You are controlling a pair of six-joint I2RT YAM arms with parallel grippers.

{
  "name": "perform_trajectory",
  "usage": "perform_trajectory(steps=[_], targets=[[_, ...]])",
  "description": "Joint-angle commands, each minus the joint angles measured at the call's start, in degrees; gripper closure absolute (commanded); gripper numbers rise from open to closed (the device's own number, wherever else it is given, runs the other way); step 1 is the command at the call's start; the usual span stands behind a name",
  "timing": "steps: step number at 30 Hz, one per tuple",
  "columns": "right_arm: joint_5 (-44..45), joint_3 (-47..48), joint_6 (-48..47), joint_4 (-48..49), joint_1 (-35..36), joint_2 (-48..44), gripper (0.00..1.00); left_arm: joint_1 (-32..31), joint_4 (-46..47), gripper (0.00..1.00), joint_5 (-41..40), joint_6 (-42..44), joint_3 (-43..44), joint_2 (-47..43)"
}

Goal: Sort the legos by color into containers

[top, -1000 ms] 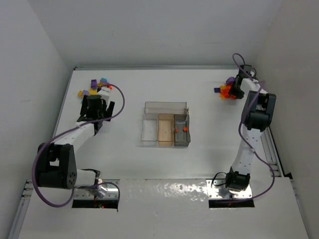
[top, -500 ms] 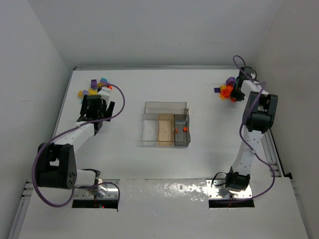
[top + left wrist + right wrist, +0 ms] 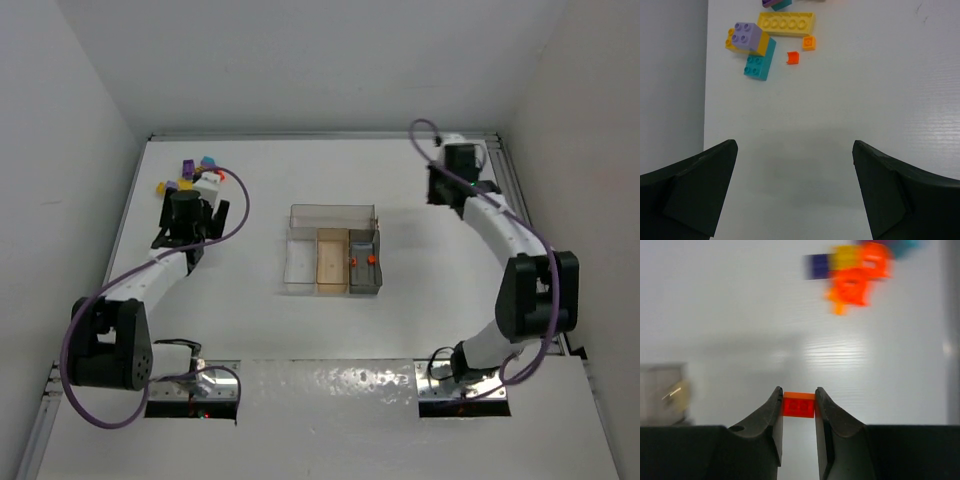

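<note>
Right pincer (image 3: 799, 399) clamps a small orange-red plastic brick (image 3: 799, 407) at its very tips; a jolt could drop it.

Spread fingers (image 3: 695, 190) hover over table (image 3: 840, 100), legos (image 3: 786, 23) lying beyond.

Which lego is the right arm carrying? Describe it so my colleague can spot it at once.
Look to the far right of the table, where the right gripper hangs. Pinched between its two dark fingers is one small orange-red rectangular brick. Unlike the orange pieces lying blurred on the table beyond, it is alone and clamped at both ends.
</note>
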Motion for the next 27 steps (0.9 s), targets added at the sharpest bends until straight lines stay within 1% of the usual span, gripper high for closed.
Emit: perform_trajectory(steps=[1, 2, 3, 4, 8, 13, 14, 18, 19, 22, 23, 24, 26, 27], targets=[[-8.53, -5.05, -9.25, 0.98, 12.35, -3.65, 1.00, 0.59, 3.63, 0.02, 1.43, -0.92, -1.10, -3.44], [-12.03, -5.59, -7.42, 1.41, 13.68, -4.18, 1.00, 0.59, 3.46, 0.02, 1.96, -1.27, -1.19, -4.49], [-14.42, -6.29, -4.70, 3.07, 14.65, -4.96, 1.00, 0.68, 2.94, 0.02, 2.22, -1.63, -1.28, -4.93], [-16.01, -7.34, -3.89, 3.87, 16.92, -5.23, 1.00, 0.59, 2.58, 0.02, 2.31, -1.72, -1.54, -5.46], [-17.16, -10.16, -0.55, 8.35, 21.95, -5.41, 1.00, 0.68, -0.57, 0.02, 1.53, -1.37, -2.42, -8.71], [-18.22, -13.41, -0.37, 8.53, 27.66, -5.32, 1.00, 0.59, -3.57, 0.02, 0.82, -1.36, -3.56, -12.57], [-17.87, -14.98, -0.46, 8.88, 28.71, -5.58, 1.00, 0.59, -5.66, 0.02, 0.73, -1.63, -3.74, -13.11], [-16.73, -17.89, 0.69, 10.47, 29.25, -6.73, 1.00, 0.59, -7.09, 0.02, 0.82, -2.07, -4.53, -14.95], [-16.73, -18.07, 0.69, 10.82, 29.25, -6.64, 0.97, 0.59, -7.35, 0.02, 0.82, -2.24, -4.62, -15.48], [-17.16, -17.46, 0.16, 10.30, 29.17, -5.42, 0.80, 0.68, -7.70, 0.02, 0.91, -2.60, -4.71, -16.10], [-17.51, -16.85, -0.36, 9.77, 29.16, -5.06, 0.68, 0.68, -7.79, 0.02, 0.91, -2.68, -4.71, -16.19], [-18.04, -15.54, -0.72, 9.16, 29.16, -4.80, 0.62, 0.59, -7.88, 0.02, 1.00, -2.60, -4.53, -16.27], [-17.87, -14.12, -1.51, 7.75, 29.25, -4.18, 0.51, 0.59, -7.97, 0.02, 1.08, -2.60, -4.53, -16.45], [-17.87, -13.86, -1.68, 7.40, 29.25, -4.18, 0.49, 0.59, -7.88, 0.02, 1.00, -2.51, -4.44, -16.54]])
